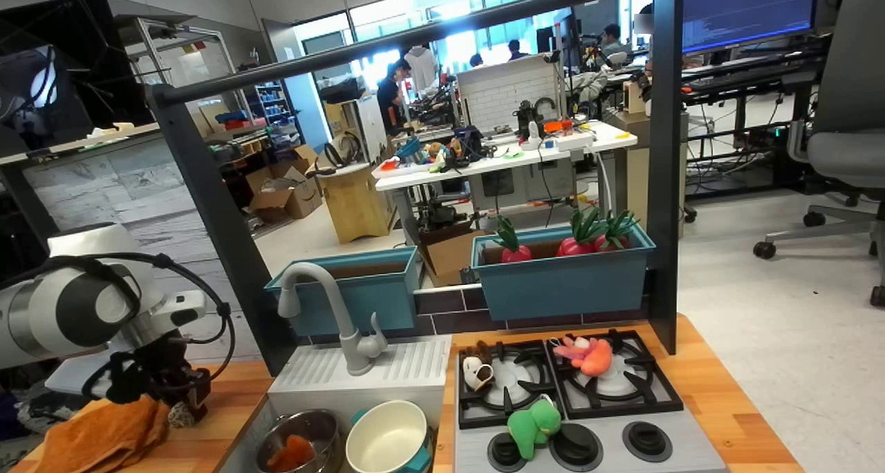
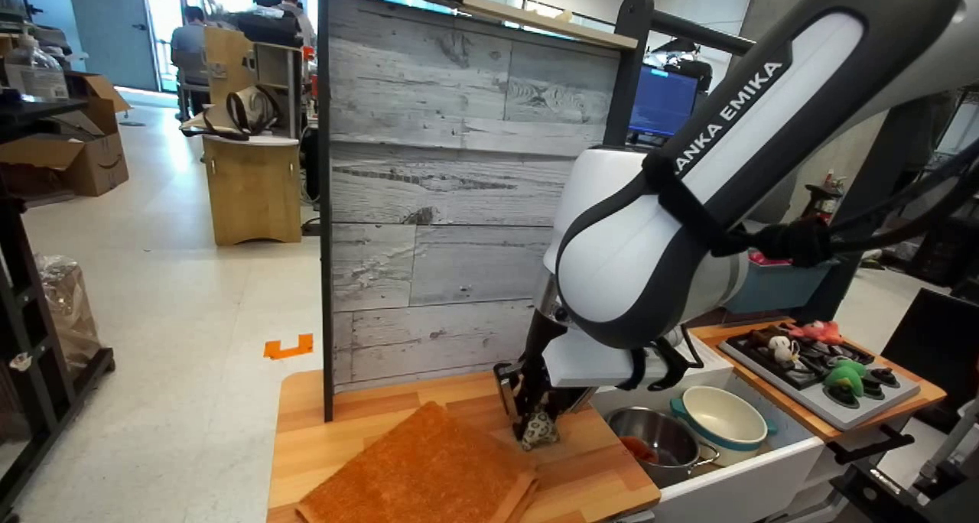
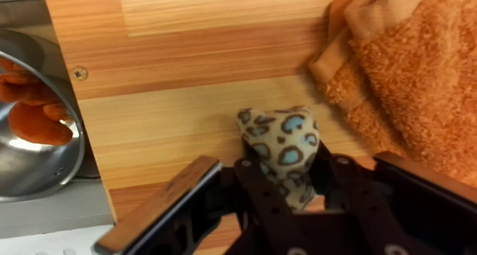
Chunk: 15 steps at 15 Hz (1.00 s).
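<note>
My gripper [image 3: 285, 152] has its black fingers pressed on both sides of a small cream pouch [image 3: 288, 130] with brown and blue leopard spots. In the wrist view the pouch bulges out past the fingertips, and its lower part narrows between the fingers. In both exterior views the pouch [image 1: 182, 415] hangs at the fingertips, low over the wooden counter [image 2: 581, 462]; whether it touches the wood I cannot tell. An orange towel [image 3: 428, 68] lies right beside the gripper, folded on the counter. Part of the pouch is hidden behind the fingers.
A steel pot [image 2: 665, 473] with orange items inside and a cream pot [image 1: 387, 435] sit in the sink next to the counter. Beyond are a grey faucet [image 1: 332, 293] and a stove [image 1: 615, 435] with several plush toys. A grey wood-look panel [image 2: 459, 202] rises behind the counter.
</note>
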{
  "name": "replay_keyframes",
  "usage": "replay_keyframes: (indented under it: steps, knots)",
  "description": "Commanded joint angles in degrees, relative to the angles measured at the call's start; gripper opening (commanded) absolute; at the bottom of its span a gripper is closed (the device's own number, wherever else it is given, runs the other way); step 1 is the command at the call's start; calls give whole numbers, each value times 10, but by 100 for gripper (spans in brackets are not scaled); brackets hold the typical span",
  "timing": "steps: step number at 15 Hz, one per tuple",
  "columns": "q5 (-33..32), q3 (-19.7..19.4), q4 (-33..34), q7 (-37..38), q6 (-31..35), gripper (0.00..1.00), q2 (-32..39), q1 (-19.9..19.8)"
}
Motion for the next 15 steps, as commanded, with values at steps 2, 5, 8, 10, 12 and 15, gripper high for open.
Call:
replay_keyframes:
  steps: [2, 5, 8, 10, 12, 15]
  knots:
    - [38, -30, -104, 43, 55, 1, -71, 8]
    - [82, -51, -156, 62, 98, 2, -85, -24]
    - [115, -69, -176, 46, 179, 4, -69, -78]
    - [141, -68, -166, 48, 207, 4, -56, -119]
    - [170, -73, -142, 67, 219, 4, -37, -136]
    - [215, -97, -107, 105, 221, 4, -13, -129]
